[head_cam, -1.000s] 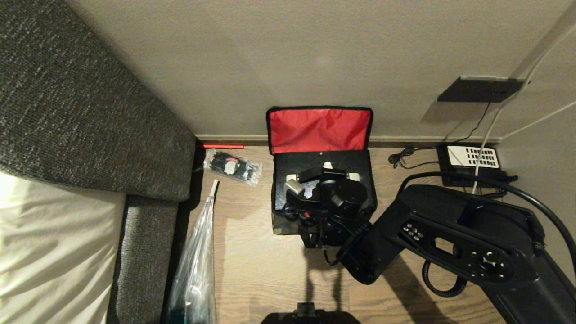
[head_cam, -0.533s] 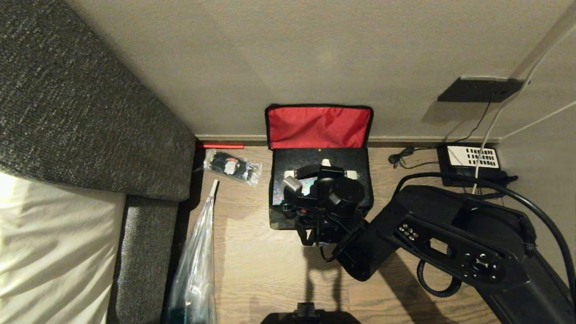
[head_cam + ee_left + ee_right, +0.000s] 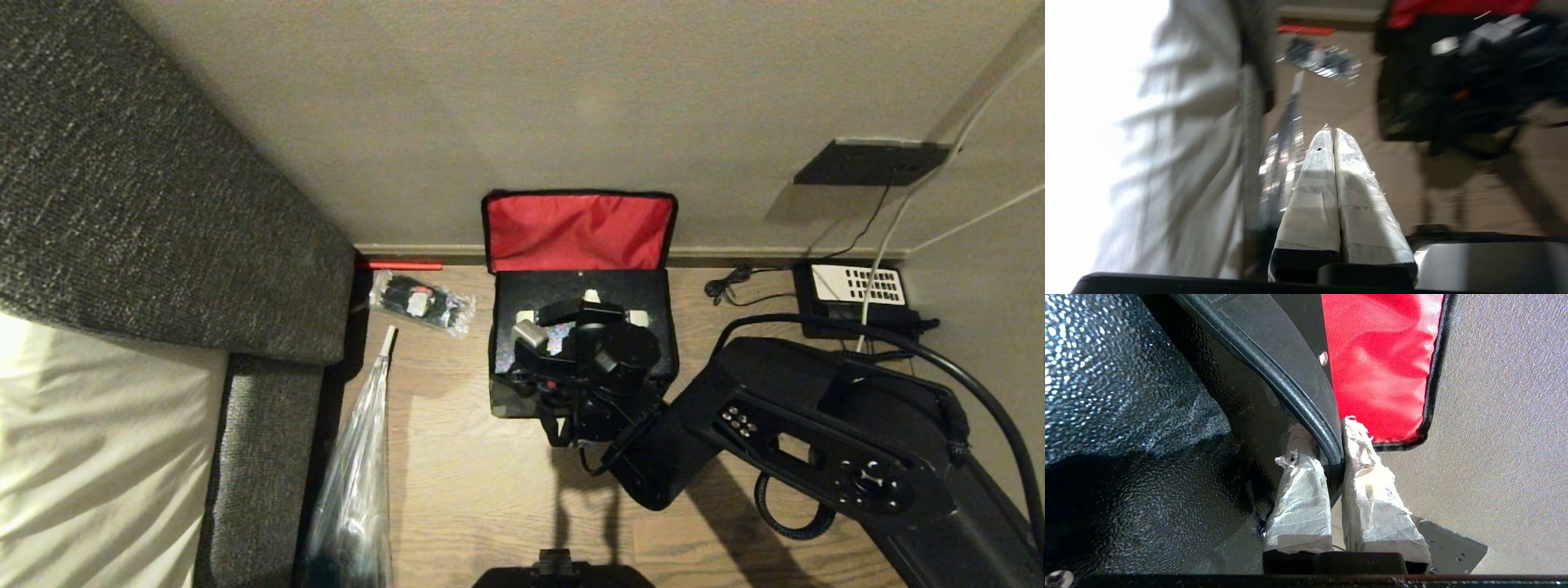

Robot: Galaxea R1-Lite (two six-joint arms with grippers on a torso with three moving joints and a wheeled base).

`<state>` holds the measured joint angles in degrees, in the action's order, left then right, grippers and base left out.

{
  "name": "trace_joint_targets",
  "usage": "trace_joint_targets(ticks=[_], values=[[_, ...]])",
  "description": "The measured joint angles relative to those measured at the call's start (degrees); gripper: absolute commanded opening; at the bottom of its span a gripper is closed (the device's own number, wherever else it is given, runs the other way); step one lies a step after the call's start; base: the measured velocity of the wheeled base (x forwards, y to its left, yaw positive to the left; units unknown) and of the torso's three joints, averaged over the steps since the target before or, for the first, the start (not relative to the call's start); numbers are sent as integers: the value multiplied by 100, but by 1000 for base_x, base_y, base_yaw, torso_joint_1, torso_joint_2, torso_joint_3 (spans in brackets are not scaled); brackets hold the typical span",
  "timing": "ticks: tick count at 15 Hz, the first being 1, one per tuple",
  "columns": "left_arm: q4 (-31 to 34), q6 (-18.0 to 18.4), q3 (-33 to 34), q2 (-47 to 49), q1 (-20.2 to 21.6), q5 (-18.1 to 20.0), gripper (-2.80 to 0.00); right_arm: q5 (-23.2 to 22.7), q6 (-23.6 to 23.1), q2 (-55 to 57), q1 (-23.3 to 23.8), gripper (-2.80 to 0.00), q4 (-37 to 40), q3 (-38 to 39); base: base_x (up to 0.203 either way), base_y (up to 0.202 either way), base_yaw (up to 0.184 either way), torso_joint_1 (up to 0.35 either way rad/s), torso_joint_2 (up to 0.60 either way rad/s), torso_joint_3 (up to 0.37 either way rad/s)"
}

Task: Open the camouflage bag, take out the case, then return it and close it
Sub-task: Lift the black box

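The left claw [image 3: 1334, 134] hangs high over the floor [image 3: 490, 490], fingers pressed together, empty. Farther on, the right arm reaches down over the open bag [image 3: 575, 233] by the wall; its claw [image 3: 1327, 437] pinches the handle [image 3: 1274, 375] of the case [image 3: 645, 290] inside it.

The wooden floor [image 3: 457, 474] runs up to the wall, with a grey sofa along its left edge. The camouflage bag [image 3: 510, 402] stands on the floor against the wall, near the middle of that edge, its red-lined lid leaning back on the wall. Left of the bag, near the sofa corner, lies a clear packet [image 3: 420, 303] of black ties, and beyond it a red stick [image 3: 400, 265] lies along the skirting. A clear folded umbrella [image 3: 355, 482] stretches along the sofa side toward the near edge. In the far right corner sits a black phone [image 3: 853, 298] with a white keypad, a coiled black cable [image 3: 735, 286] just left of it.
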<state>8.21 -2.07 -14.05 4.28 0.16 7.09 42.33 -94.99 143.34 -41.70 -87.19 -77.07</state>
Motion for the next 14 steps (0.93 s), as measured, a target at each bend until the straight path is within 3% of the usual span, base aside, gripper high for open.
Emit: trace_joint_targets(ticks=[2,4,6,9,12,14], values=[[509,-452,-1156,837,0,624,-280,101,-5,7,-5,-280,0,-14,0,0,0,0,0,0],[692,-1248,-2129,1962,-9,1224,-280,169,-9,10,-5,-280,-3,-27,0,0,0,0,0,0],[418,-2197,-2734,3138,-16,1889,-280,179,-2,13,-5,-280,0,-31,0,0,0,0,0,0],[-676,-3571,-2847,4788,-16,2602,-280,380,-10,18,-5,-280,-5,-44,0,0,0,0,0,0],[-2275,-4244,-2252,6225,63,3017,-280,486,-2,18,-5,-280,0,-44,0,0,0,0,0,0],[-3171,-4737,-1984,6805,159,3667,-280,500,9,24,-5,-280,0,-37,0,0,0,0,0,0]])
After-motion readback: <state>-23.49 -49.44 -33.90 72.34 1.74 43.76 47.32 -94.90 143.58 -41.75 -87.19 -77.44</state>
